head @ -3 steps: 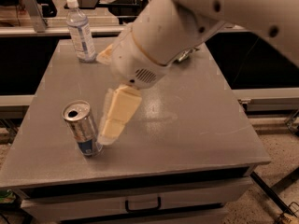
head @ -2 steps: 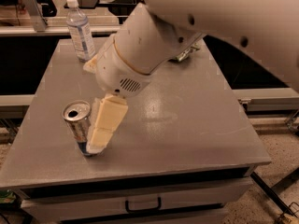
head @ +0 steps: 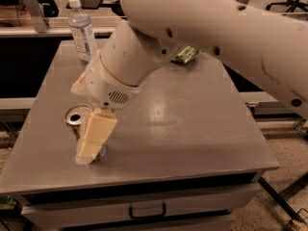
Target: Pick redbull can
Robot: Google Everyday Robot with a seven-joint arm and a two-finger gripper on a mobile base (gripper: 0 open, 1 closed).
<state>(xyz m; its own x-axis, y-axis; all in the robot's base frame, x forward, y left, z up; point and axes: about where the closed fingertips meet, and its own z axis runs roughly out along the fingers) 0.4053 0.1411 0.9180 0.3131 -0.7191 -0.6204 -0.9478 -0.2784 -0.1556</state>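
The redbull can [head: 77,118] stands upright near the front left of the grey table [head: 192,124]. Its shiny top with the pull-tab hole shows; most of its body is hidden behind a cream finger. My gripper [head: 89,146] reaches down from the big white arm right at the can. One cream finger [head: 96,136] stands in front of the can, its tip well above the table top. The other finger is mostly hidden behind the wrist on the can's far side.
A clear plastic bottle [head: 82,30] with a white cap stands at the table's back left. A green packet [head: 185,56] lies at the back, partly behind the arm. A drawer with a handle [head: 147,211] sits under the table's front edge.
The arm has moved left and down toward the can. The cream finger now covers the can's body, where before it stood to its right.
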